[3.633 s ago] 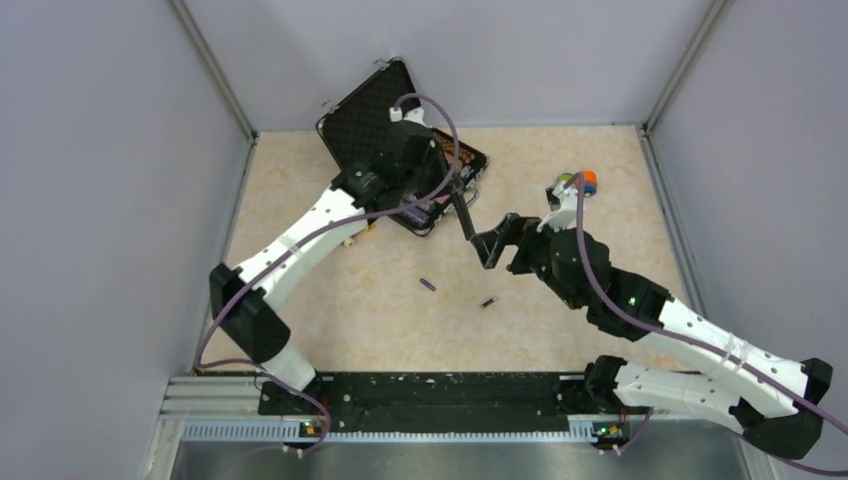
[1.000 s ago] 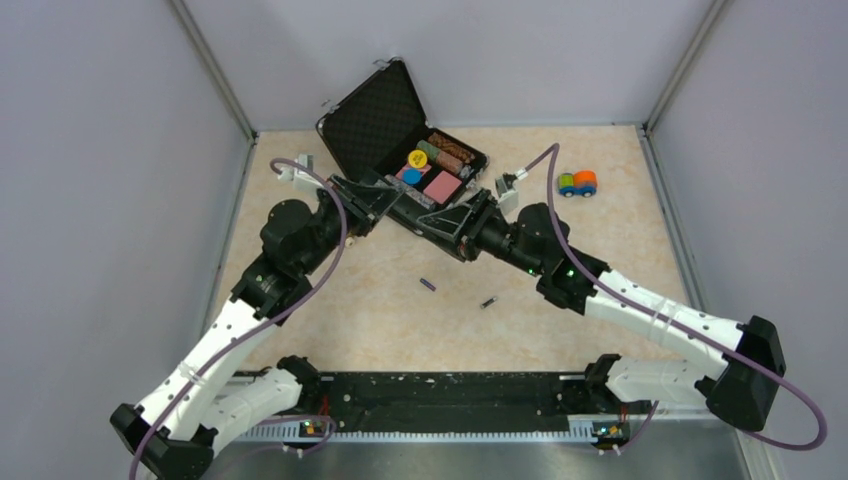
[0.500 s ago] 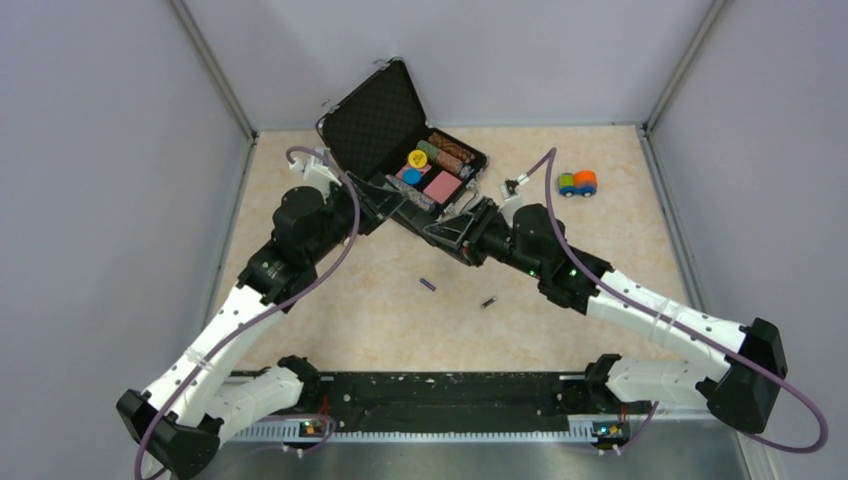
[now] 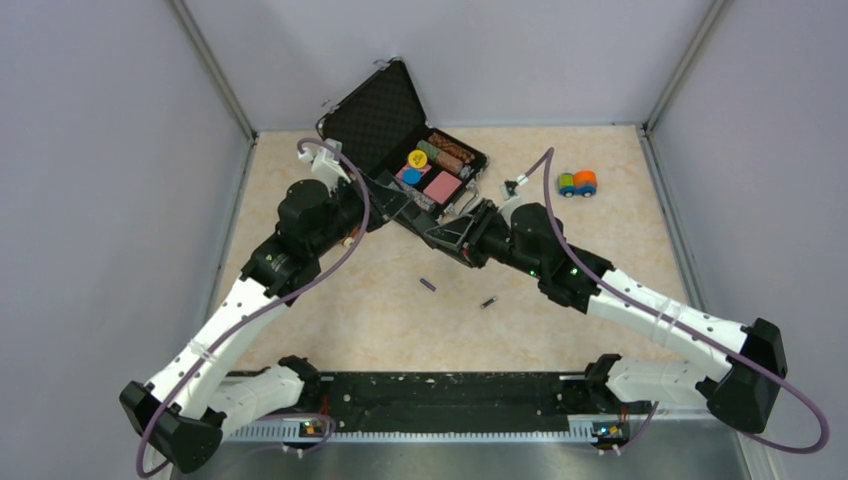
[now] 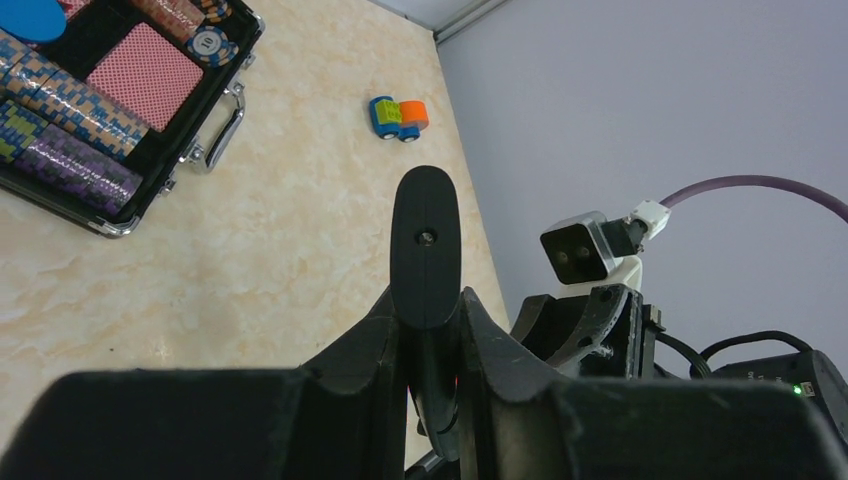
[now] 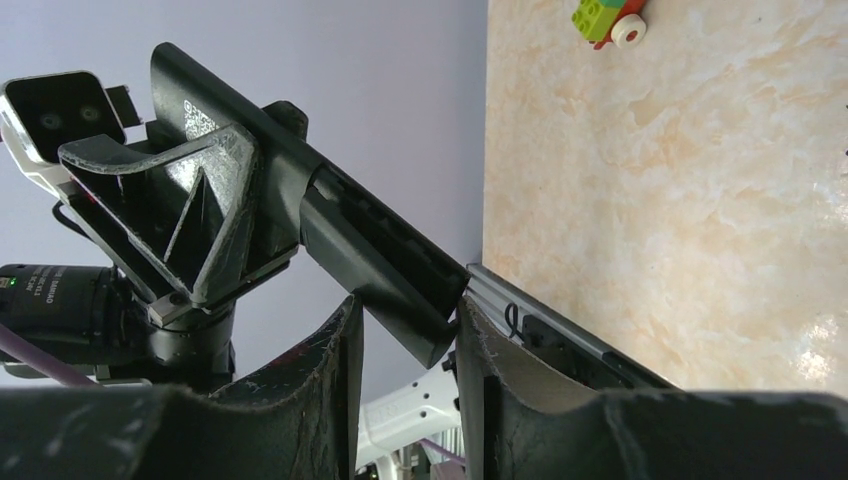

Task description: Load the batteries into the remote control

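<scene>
Left hand (image 5: 428, 308) around remote control (image 5: 425, 235)

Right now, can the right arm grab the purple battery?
Probably not yet. The right gripper is shut on the remote control, shared with the left gripper. The purple battery lies uncovered on the table nearby.

Matt black remote control (image 5: 425, 245), glossy marbled table (image 4: 380, 325)

Bare table (image 4: 380, 325) around both batteries (image 4: 428, 285), chip case (image 4: 372, 118) beyond, toy car (image 4: 578, 183) far right
</scene>
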